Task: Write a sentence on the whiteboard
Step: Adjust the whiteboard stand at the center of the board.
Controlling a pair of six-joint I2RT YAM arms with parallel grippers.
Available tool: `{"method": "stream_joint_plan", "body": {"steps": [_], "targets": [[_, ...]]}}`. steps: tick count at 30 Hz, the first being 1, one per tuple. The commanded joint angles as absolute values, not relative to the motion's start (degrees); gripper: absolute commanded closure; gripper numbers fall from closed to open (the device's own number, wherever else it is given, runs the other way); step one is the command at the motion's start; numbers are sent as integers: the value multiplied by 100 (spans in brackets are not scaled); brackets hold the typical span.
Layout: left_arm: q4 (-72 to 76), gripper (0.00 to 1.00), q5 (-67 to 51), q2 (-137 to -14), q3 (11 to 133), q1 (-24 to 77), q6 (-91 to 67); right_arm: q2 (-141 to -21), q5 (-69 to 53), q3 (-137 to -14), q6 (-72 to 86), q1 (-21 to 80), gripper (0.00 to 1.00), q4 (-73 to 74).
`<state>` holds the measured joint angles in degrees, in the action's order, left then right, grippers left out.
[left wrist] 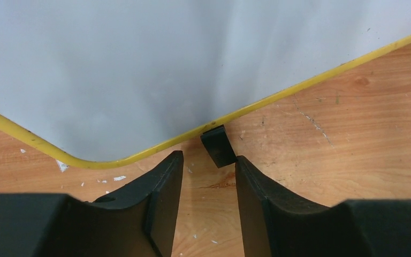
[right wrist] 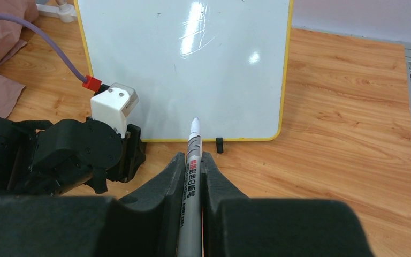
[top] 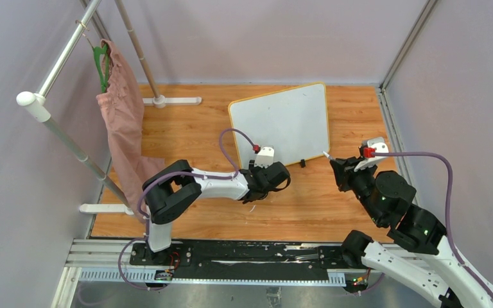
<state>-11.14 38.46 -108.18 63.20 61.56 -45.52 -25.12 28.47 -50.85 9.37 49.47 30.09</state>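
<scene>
Seemingly Chinese print runs along the marker (right wrist: 192, 163) facing the whiteboard (right wrist: 225, 69).

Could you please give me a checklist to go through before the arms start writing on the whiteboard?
1. Is the marker held by the right gripper? ok, it is clamped between the fingers.
2. Is the cap off? ok, the bare tip points at the whiteboard.
3. Is the writing surface free? ok, no writing shows on it.
4. Is the tip touching the board? cannot tell from these views.
5. Is the left gripper steadying the board? not ok, its jaws stand apart at the board's near-left corner, facing the black foot and gripping nothing.
</scene>
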Motion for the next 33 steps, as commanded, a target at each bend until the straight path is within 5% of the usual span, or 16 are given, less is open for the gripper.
{"method": "stream_joint_plan", "body": {"steps": [1, 22, 33], "targets": [[-993, 55, 4067, -10777, 6191, 6094, -4638, -2491, 2725, -5057, 1067, 4895, 100, 2943], [-793, 61, 4040, -10253, 5458, 5900, -4659, -2553, 2595, -4969, 1205, 4895, 100, 2892], [-1014, 32, 3323, -8843, 5004, 5923, -4101, -2582, 2436, -5125, 1118, 4895, 100, 2950]]}}
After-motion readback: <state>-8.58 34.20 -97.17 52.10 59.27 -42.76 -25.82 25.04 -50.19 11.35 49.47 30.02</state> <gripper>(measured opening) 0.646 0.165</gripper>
